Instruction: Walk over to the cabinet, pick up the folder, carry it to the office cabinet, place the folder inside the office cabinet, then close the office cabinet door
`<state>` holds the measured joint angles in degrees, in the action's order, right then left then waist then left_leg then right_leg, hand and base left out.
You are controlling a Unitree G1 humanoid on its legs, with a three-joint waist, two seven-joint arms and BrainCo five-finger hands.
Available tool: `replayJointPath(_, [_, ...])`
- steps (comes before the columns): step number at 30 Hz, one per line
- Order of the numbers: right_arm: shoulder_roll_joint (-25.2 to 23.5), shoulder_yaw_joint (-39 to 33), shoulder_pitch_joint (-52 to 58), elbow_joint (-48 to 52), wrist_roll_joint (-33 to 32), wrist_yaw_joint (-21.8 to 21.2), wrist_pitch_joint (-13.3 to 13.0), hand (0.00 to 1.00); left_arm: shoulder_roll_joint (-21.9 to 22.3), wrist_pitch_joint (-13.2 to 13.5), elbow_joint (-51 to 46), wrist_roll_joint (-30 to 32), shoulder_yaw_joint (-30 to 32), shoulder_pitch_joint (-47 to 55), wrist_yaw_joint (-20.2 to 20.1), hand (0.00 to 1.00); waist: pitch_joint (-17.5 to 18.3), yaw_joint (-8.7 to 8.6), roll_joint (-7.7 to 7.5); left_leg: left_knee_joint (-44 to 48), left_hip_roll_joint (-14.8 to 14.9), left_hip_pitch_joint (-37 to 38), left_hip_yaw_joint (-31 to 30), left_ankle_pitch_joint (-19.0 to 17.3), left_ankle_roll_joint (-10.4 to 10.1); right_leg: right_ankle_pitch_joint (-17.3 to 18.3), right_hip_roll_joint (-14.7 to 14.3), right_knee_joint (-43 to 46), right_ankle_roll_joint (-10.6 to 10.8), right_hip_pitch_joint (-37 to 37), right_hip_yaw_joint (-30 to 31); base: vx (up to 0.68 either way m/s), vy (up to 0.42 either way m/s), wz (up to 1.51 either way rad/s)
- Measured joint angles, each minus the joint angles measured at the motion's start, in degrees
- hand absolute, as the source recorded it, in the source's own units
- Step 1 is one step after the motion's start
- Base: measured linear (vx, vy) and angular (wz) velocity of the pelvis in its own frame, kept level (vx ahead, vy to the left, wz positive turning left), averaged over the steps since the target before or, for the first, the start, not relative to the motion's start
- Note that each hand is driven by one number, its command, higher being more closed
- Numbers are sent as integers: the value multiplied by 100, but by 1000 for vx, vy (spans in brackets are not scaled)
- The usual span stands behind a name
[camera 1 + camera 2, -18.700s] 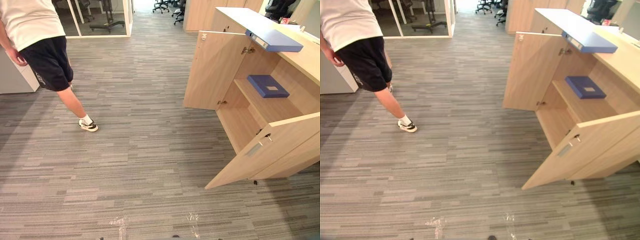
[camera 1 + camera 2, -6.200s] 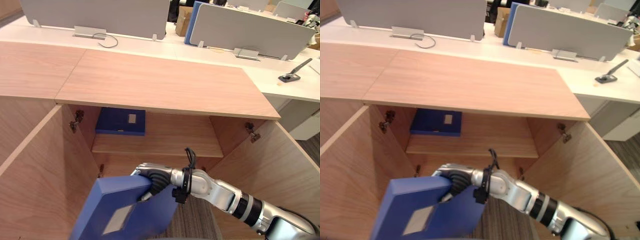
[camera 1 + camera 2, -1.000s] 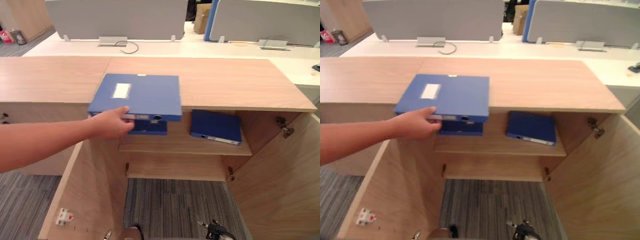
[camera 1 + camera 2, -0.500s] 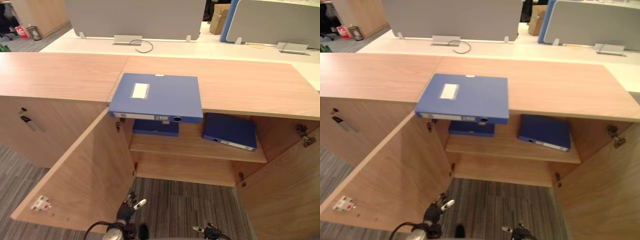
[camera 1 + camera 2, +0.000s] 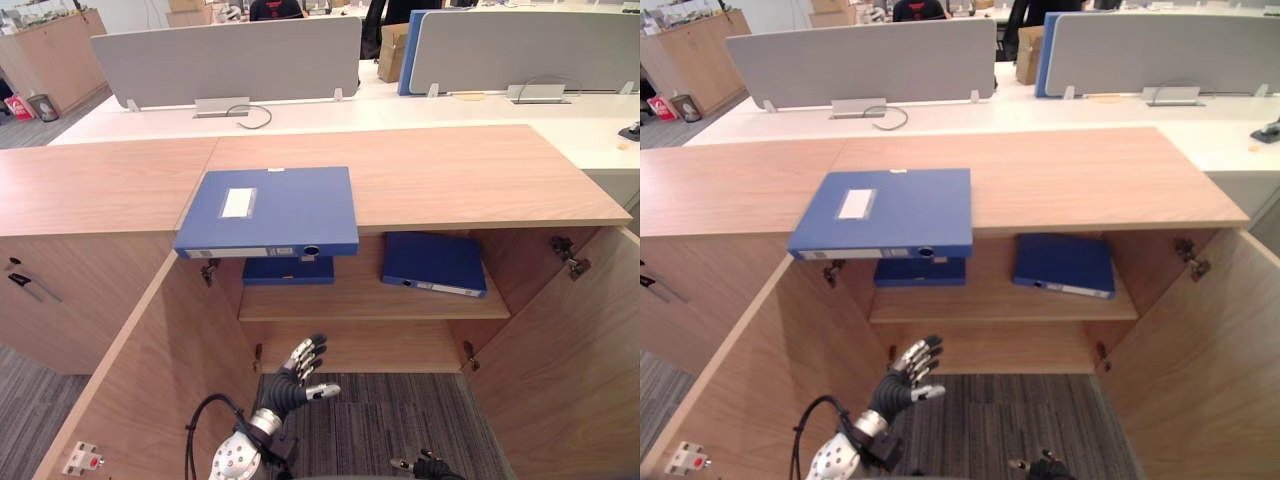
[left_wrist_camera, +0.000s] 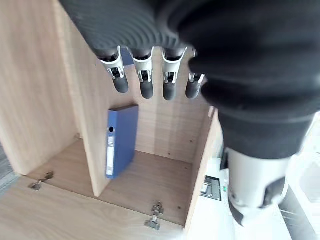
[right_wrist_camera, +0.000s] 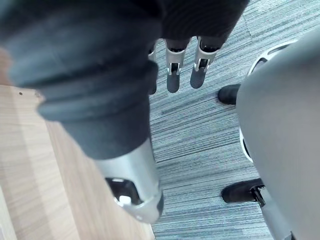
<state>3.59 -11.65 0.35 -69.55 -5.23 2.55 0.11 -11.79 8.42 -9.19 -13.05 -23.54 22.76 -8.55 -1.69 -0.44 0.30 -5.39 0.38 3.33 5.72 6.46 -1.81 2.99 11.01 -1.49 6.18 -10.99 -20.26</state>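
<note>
The office cabinet (image 5: 470, 170) is seen from the front, its left door (image 5: 150, 390) and right door (image 5: 570, 350) both swung wide open. The folder (image 5: 270, 210), blue with a white label, is found lying flat on the cabinet's wooden top, towards the left, with its spine overhanging the front edge above the opening; no hand is touching it. Inside, on the shelf (image 5: 350, 300), a second blue folder (image 5: 288, 271) is laid flat directly beneath the overhanging one, and a third blue folder (image 5: 435, 262) is laid to its right, the two apart. The left hand (image 5: 290, 380) is held low in front of the opening, below the shelf, with fingers (image 6: 146, 82) spread out straight and the thumb stuck out sideways; nothing is held in it. The right hand (image 7: 173, 80) is shown in its own wrist view, its fingers hanging straight and loose above the grey striped carpet (image 7: 200, 140), and it is empty as well. Behind the cabinet a white desk (image 5: 300, 110) is seen, with grey screens (image 5: 230, 55) stood along it.
</note>
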Motion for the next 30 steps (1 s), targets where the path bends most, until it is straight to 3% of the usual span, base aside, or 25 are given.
replayJointPath(9, [51, 49, -32, -87, 197, -135, -4, 0, -893, 142, -1456, -696, -2, 115, -345, 0, 41, 2, 13, 4, -15, -11, -3, -23, -23, -12, 0, -21, 12, -4, 15, -4, 1, 0])
replayJointPath(12, [71, 46, -66, -272, 199, -193, -9, 0, -813, 177, -1864, -784, 63, 171, -330, 0, 110, 11, -12, 31, 11, -16, 41, -28, -32, -40, -21, -8, 38, 22, 108, 15, 9, -8])
replayJointPath(15, [75, 42, -52, -371, 198, -197, -12, 0, -374, 338, -2433, -685, 338, 191, -59, 0, 207, 43, -42, 30, 47, -25, 83, -43, -53, -39, -41, 44, 37, 75, 168, -27, 8, -8])
replayJointPath(18, [78, 39, -4, -386, 191, -191, -24, 0, 372, 604, -2622, -72, 802, 60, 597, 0, 263, 94, -59, 5, 81, -36, 95, -45, -58, -34, -46, 110, 31, 133, 189, -59, 9, -5])
replayJointPath(21, [72, 51, 32, -388, 188, -144, -39, 0, 885, 791, -2598, 1134, 1123, -174, 1743, 0, 288, 141, -67, 2, 84, -37, 67, -41, -96, -5, -47, 209, 3, 171, 188, -77, 15, 2])
replayJointPath(22, [68, 58, 33, -393, 187, -114, -43, 0, 895, 832, -2518, 1533, 1145, -248, 2077, 0, 290, 152, -70, 1, 85, -37, 62, -26, -95, -2, -48, 215, -2, 173, 189, -79, 15, 3])
replayJointPath(23, [64, 156, 32, -398, 176, -57, -77, 0, 888, 828, -2269, 2402, 1128, -429, 2573, 0, 292, 158, -71, 1, 86, -37, 53, -6, -94, 8, -47, 224, -14, 180, 191, -65, 11, 2])
replayJointPath(28, [32, 291, 19, -296, 187, 110, -132, 0, 471, 521, -1092, 4480, 1109, -1506, 3323, 0, 314, 115, -90, -1, 98, -32, 38, 68, -60, 5, -70, 188, -38, 175, 183, -50, 9, 0])
replayJointPath(30, [20, 285, 27, -257, 190, 151, -130, 0, 378, 388, -897, 4961, 1166, -1807, 3479, 0, 317, 92, -94, -1, 103, -32, 59, 68, -60, -5, -76, 163, -51, 175, 196, -20, 9, -5])
